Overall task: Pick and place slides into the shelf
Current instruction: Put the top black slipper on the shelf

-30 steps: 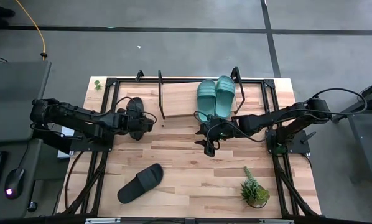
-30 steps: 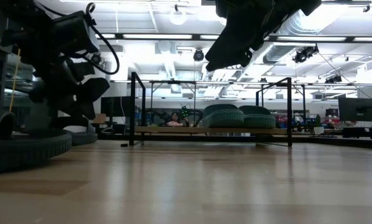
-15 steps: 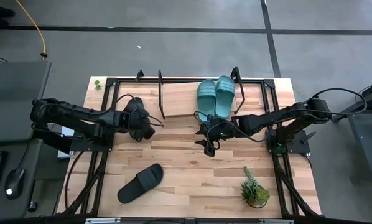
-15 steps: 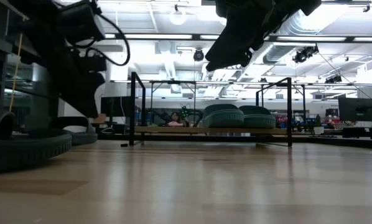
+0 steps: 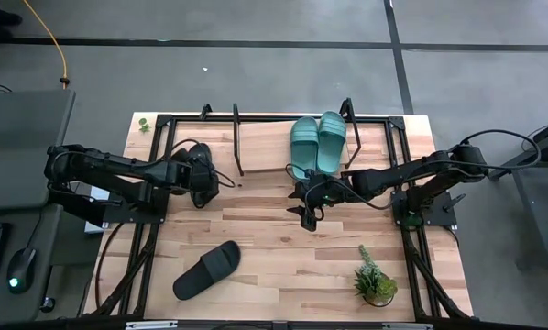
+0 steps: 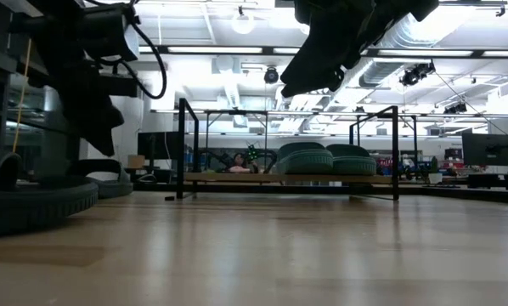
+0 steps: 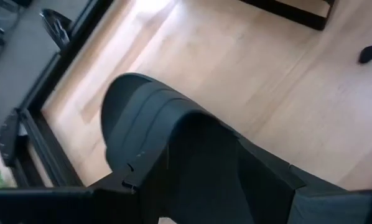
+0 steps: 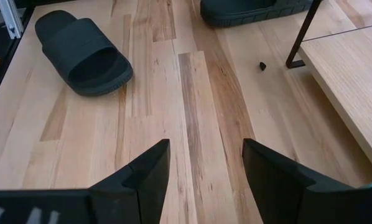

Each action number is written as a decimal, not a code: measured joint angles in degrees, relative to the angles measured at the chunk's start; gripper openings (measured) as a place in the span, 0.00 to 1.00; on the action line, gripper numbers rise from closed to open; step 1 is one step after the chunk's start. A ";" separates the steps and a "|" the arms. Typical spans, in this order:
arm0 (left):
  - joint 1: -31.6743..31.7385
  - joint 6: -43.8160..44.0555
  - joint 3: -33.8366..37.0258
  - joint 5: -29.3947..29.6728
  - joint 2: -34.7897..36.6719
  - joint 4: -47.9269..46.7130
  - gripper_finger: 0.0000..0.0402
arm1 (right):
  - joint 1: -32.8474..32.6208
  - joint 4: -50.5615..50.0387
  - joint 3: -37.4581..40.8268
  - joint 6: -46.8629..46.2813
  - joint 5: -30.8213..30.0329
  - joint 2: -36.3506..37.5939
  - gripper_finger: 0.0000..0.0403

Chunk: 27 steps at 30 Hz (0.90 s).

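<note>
Left fingers (image 5: 203,180) are part open over a black slide (image 7: 173,143) at the counter's (image 5: 283,247) 10 o'clock, beside the shelf (image 5: 265,147). Right fingers (image 8: 201,171) spread wide, holding nothing, at centre. Second black slide (image 5: 207,269) lies at 7 o'clock, well apart. Two teal slides (image 5: 317,142) sit on the shelf.

Left tool (image 5: 199,176) fingers in front of black slide (image 7: 173,155), cut off by frame edge
</note>
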<state>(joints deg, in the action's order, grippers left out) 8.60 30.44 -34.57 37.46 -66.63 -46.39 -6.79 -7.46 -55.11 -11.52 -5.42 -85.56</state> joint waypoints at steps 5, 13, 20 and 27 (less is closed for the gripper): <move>0.00 -1.67 0.00 1.21 0.00 0.17 0.43 | 0.00 0.00 0.00 0.01 0.01 0.00 0.48; 0.00 -1.71 0.00 1.43 0.00 0.26 0.43 | 0.00 0.00 0.00 0.01 0.01 0.00 0.48; 0.02 -2.43 0.00 2.48 -1.52 0.28 0.43 | 0.00 0.00 0.00 0.01 0.01 0.00 0.48; 0.02 -5.82 0.00 6.06 -8.60 3.16 0.43 | 0.00 0.00 0.00 0.01 -0.01 0.00 0.48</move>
<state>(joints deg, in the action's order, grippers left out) 8.62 24.62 -34.57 43.52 -75.23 -43.23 -6.79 -7.46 -55.11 -11.51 -5.43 -85.56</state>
